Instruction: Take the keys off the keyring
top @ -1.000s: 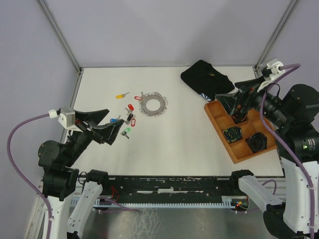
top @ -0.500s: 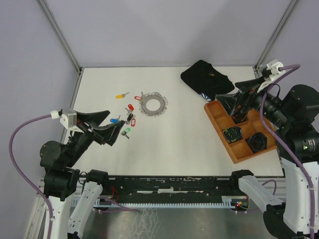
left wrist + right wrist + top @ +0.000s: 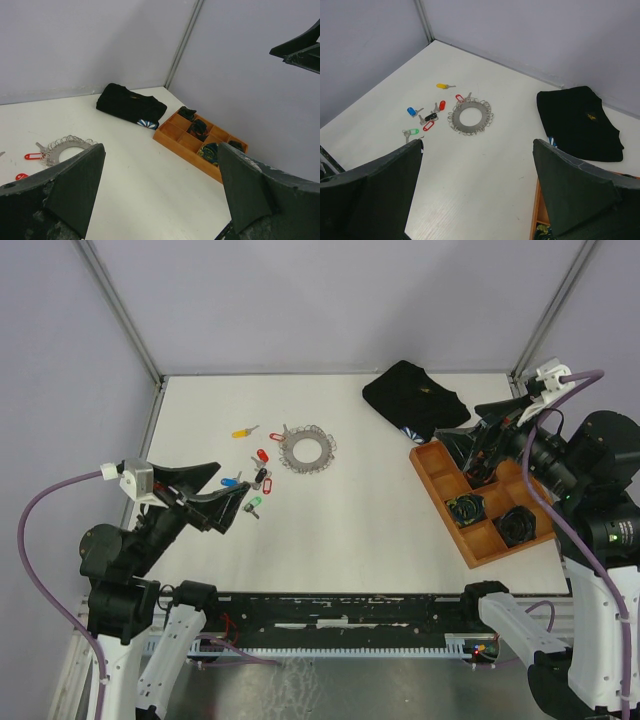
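Over the left side of the bench [image 3: 380, 540], the left hand [image 3: 228, 490] hangs with its jaws spread as wide as they go and nothing between them, just short of the loose keys [image 3: 411, 111]. The right hand [image 3: 470, 455], equally wide and empty, hovers over the wooden tray [image 3: 440, 502], well off to the right. Just beyond the left hand lies a green key [image 3: 255, 504], then a blue key [image 3: 230, 482], a black key [image 3: 262, 478] and a red key [image 3: 262, 455]. All lie flat on the bench and apart from the keyring [image 3: 308, 449], which rests left of centre, just beside them. Farther back, a yellow key [image 3: 240, 432] lies alone. These look already freed, so the job seems mostly done. One red tag [image 3: 459, 98] touches the ring's far-left rim; whether it is hooked on I cannot tell, and it may be what is left. The keyring itself is a flat silvery band with an open middle, fringed all round with small wire loops, lying flat and unheld.
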You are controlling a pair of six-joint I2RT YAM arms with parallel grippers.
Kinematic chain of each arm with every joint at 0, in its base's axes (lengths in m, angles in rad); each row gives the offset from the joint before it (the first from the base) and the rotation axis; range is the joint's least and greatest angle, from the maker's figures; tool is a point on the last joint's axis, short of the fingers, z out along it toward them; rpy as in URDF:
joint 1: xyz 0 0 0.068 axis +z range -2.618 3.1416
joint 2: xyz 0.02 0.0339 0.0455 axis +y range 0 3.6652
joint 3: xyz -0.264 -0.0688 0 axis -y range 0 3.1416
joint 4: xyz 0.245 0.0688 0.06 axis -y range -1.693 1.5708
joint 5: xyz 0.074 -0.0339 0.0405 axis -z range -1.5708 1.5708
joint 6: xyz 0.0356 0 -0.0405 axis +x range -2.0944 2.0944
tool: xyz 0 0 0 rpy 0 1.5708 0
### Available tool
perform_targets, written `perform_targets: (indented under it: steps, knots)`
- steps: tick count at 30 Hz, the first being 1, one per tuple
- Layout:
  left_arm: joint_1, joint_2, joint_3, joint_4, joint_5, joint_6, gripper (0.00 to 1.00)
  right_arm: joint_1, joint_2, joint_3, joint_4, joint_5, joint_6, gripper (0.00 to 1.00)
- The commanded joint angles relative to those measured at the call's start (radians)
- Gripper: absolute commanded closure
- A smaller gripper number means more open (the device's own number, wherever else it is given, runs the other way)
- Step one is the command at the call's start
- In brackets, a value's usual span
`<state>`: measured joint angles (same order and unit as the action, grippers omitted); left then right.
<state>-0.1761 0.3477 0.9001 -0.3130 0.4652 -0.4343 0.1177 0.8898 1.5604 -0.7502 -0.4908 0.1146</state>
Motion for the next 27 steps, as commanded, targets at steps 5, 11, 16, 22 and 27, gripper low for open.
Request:
perform_targets:
  steps: [5,11,16,22,27]
  knots:
    - [0.001,-0.013,0.014,-0.003,0.001,0.012,0.01,-0.003,-0.006,0.032,0.012,0.020,-0.014,0.01]
    - [0.002,-0.011,0.021,-0.003,0.002,0.015,0.01,-0.005,-0.005,0.035,0.011,0.016,-0.018,0.01]
    - [0.003,-0.007,0.023,-0.002,0.001,0.017,0.01,-0.006,-0.005,0.029,0.011,0.022,-0.025,0.01]
    - [0.001,-0.009,0.016,0.002,0.000,0.017,0.01,-0.007,-0.002,0.031,0.008,0.023,-0.027,0.01]
    - [0.002,-0.009,0.012,0.003,0.000,0.022,0.01,-0.007,0.001,0.031,0.011,0.031,-0.028,0.01]
